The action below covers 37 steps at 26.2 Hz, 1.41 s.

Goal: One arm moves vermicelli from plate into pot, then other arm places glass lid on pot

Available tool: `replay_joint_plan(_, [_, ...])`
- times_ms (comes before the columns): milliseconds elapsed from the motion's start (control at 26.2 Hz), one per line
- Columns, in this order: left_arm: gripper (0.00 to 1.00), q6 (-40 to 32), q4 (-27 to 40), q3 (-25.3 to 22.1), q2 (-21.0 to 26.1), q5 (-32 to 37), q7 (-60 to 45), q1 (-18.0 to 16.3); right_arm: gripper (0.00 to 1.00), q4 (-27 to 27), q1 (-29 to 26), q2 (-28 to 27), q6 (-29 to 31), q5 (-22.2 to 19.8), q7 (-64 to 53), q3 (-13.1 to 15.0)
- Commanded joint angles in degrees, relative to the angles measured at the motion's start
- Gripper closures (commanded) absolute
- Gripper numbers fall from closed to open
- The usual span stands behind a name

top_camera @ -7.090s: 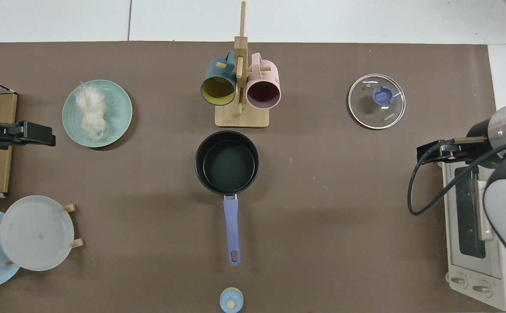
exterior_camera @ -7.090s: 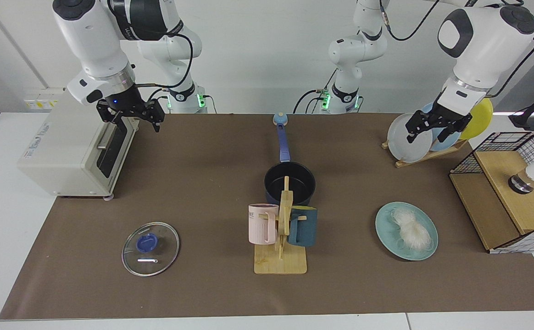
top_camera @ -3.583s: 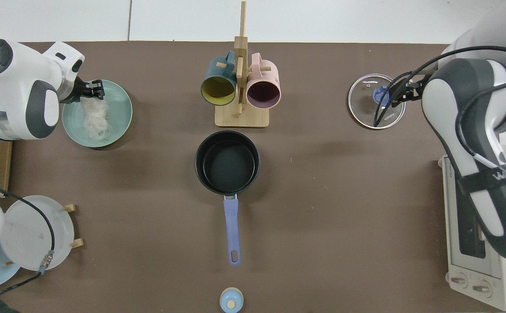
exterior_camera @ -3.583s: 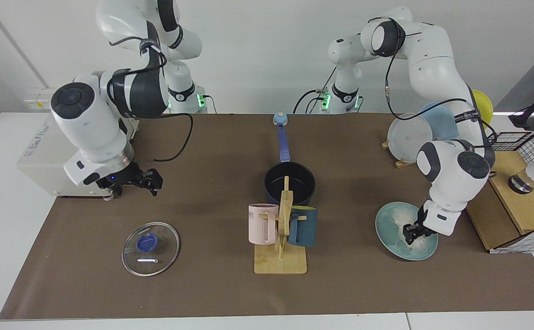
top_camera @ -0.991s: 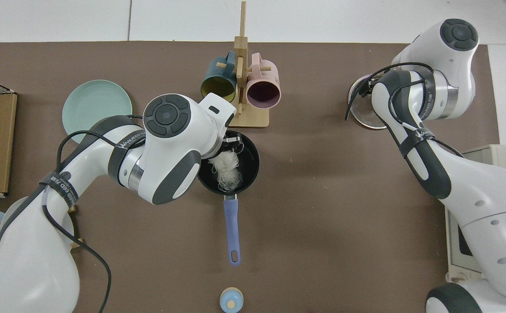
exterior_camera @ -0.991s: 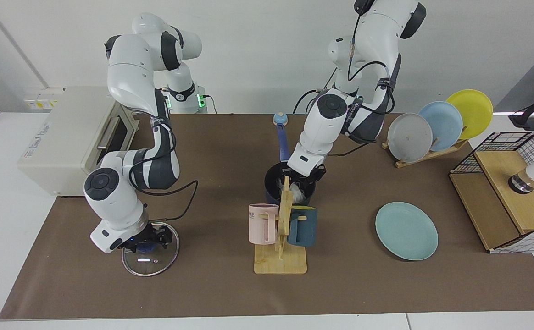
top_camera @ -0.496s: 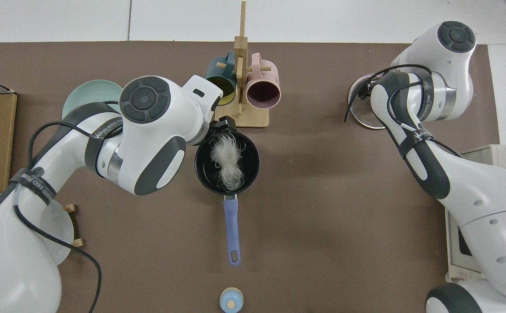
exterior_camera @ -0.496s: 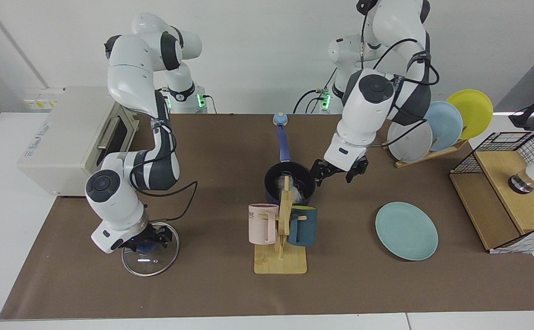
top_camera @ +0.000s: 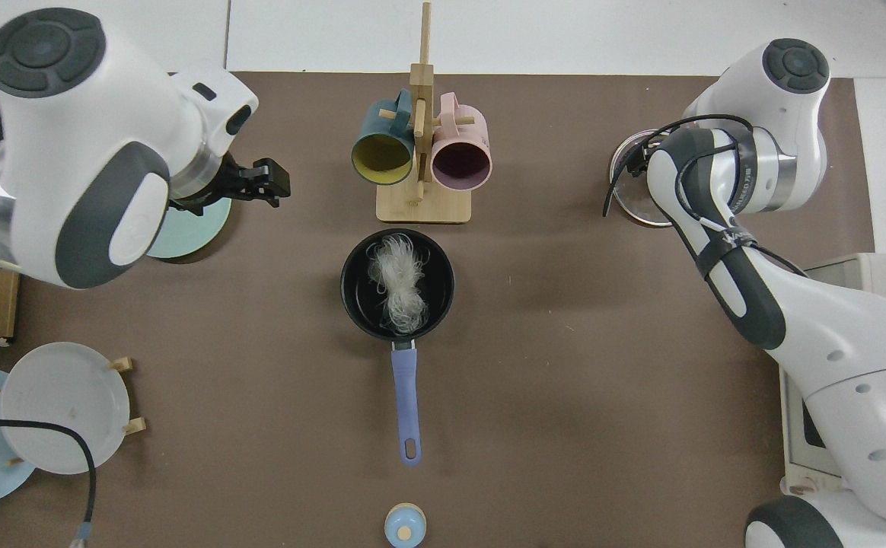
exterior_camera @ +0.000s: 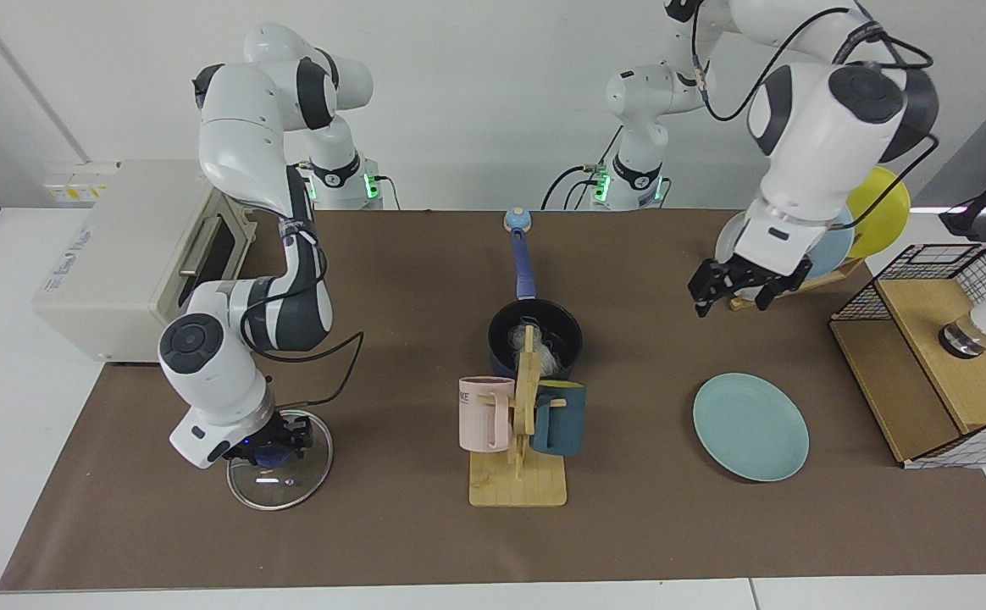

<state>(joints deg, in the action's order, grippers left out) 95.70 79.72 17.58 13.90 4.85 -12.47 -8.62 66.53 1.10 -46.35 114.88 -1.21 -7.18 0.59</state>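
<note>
On glass lid (exterior_camera: pixel 279 474), right tool (exterior_camera: pixel 277 447) (gripping knob)

The facing camera stands across the table, raised, looking down at both arm bases and the whole brown mat (exterior_camera: pixel 391 280). The top camera looks straight down, closer in. Both share the pot (exterior_camera: pixel 535 335) (top_camera: pixel 397 283) and mug rack (exterior_camera: pixel 520 440) (top_camera: pixel 422 152).

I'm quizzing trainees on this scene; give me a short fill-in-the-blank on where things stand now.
1. The vermicelli lies in the ____.
2. The plate is now ____.
3. The right gripper is at the knob of the ____.
4. The left gripper hangs in the air, holding ____.

Missing words: pot; empty; lid; nothing
</note>
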Motion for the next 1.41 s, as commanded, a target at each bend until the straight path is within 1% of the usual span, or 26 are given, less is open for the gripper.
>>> replay_joint_plan(0, [0.0,-4.2,1.8,-6.3,-5.0,-1.6,7.2,1.4,1.0,2.3,-0.7,1.8,-0.4,-0.5,-3.0,-0.4])
replay_joint_plan(76, [0.0,-4.6,3.2,-8.4,-6.1,-1.9,9.8,1.4,1.0,2.3,-0.6,1.8,-0.4,-0.5,-3.0,-0.3])
replay_joint_plan(152, [0.0,-3.9,5.3,-9.6,-7.3,-3.7,11.2,0.9,1.0,2.3,-0.5,1.9,-0.4,-0.5,-3.0,-0.3])
replay_joint_plan(229, [0.0,-2.2,7.2,-10.1,-8.4,-5.7,11.4,0.4,1.0,2.3,-0.3,2.2,-0.4,-0.5,-2.9,-0.3])
replay_joint_plan(305, [0.0,0.1,9.1,-10.2,-9.1,-5.8,11.5,0.4,1.0,2.3,0.0,2.6,-0.7,-0.5,-2.8,-0.3])
replay_joint_plan(381, [0.0,0.9,10.5,-10.2,-9.8,-5.7,11.5,0.4,1.0,2.3,0.4,3.3,-1.5,-0.4,-2.4,-0.2])
replay_joint_plan(572, [0.0,1.3,10.0,-10.2,-9.6,-5.5,11.2,0.4,1.0,2.3,1.3,6.3,-4.9,-0.5,0.2,-0.3])
replay_joint_plan(839, [0.0,0.1,8.9,-10.6,-9.9,-5.3,10.7,0.8,1.0,2.7,4.6,10.4,-10.3,-0.5,5.8,-0.4])
replay_joint_plan(915, [0.0,-1.1,9.3,-10.6,-10.6,-5.3,10.8,0.9,1.0,4.0,6.4,12.2,-11.2,-0.5,9.2,-0.4])
replay_joint_plan(991, [0.0,-2.8,9.5,-11.1,-11.3,-5.4,10.3,1.4,1.0,6.7,8.5,14.6,-11.3,-0.5,12.8,-0.3])
replay_joint_plan(1143, [0.01,-2.3,9.8,-13.8,-12.3,-5.4,9.8,4.3,1.0,11.8,12.2,19.4,-11.3,-0.4,19.7,-0.5])
replay_joint_plan(1258, [0.03,-1.5,12.7,-17.4,-14.2,-5.4,9.4,8.9,1.0,14.2,16.5,21.5,-11.2,-0.2,24.0,-0.5])
replay_joint_plan(1296, [0.06,-1.0,13.7,-18.7,-14.9,-5.4,9.4,10.3,1.0,14.4,17.9,21.8,-11.0,-0.2,26.1,-0.5])
replay_joint_plan(1372, [0.07,0.4,15.5,-20.7,-16.0,-5.4,9.6,12.6,1.0,14.7,20.2,22.3,-10.6,-0.1,30.4,-0.5])
